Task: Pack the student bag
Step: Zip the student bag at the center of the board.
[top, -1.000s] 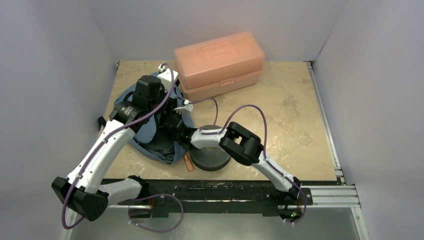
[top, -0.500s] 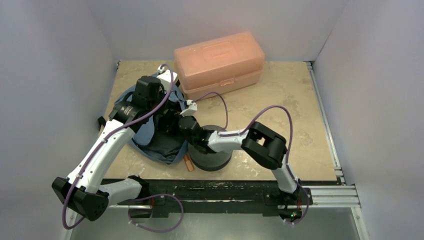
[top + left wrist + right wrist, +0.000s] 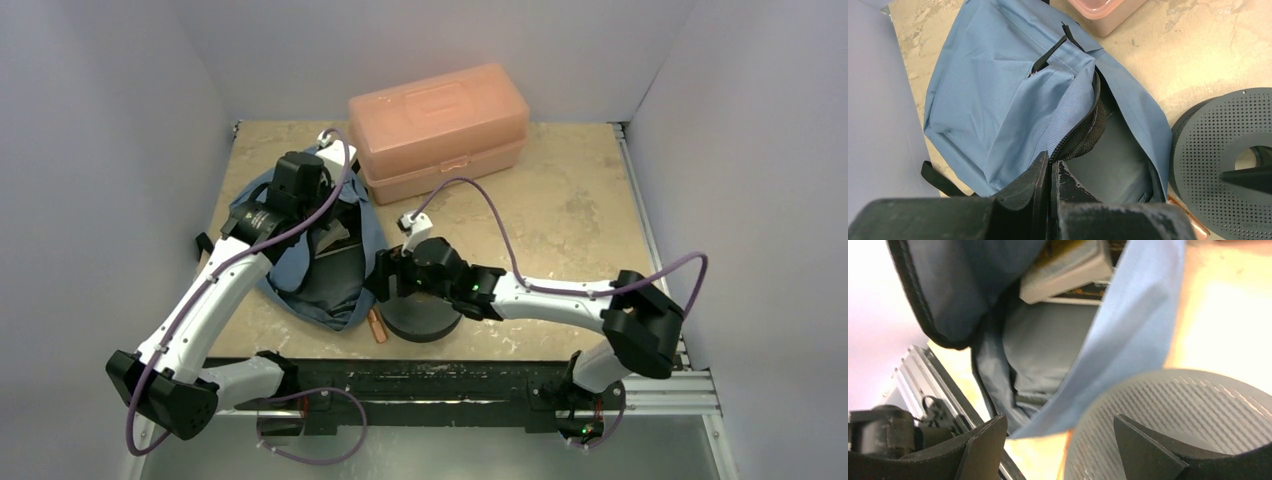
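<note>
The slate-blue student bag (image 3: 290,262) lies at the left of the table with its mouth open and dark lining showing. My left gripper (image 3: 325,222) is shut on the zipper edge of the bag (image 3: 998,95), holding the flap up; in the left wrist view my left gripper (image 3: 1052,164) pinches the black zipper. A grey flat item (image 3: 1068,270) lies inside the bag. My right gripper (image 3: 385,285) is open and empty, just outside the bag's mouth. In the right wrist view my right gripper (image 3: 1058,432) hangs over the bag's blue edge (image 3: 1128,335) and the rim of a dark disc.
A dark grey perforated round disc (image 3: 425,318) sits right of the bag, also in the left wrist view (image 3: 1228,145) and the right wrist view (image 3: 1178,415). An orange pen-like object (image 3: 377,325) lies between them. A salmon-pink plastic box (image 3: 440,125) stands at the back.
My right gripper has drawn back out of the bag's mouth toward the disc, and its elbow has swung far right. My left gripper has kept its hold on the zipper edge.
</note>
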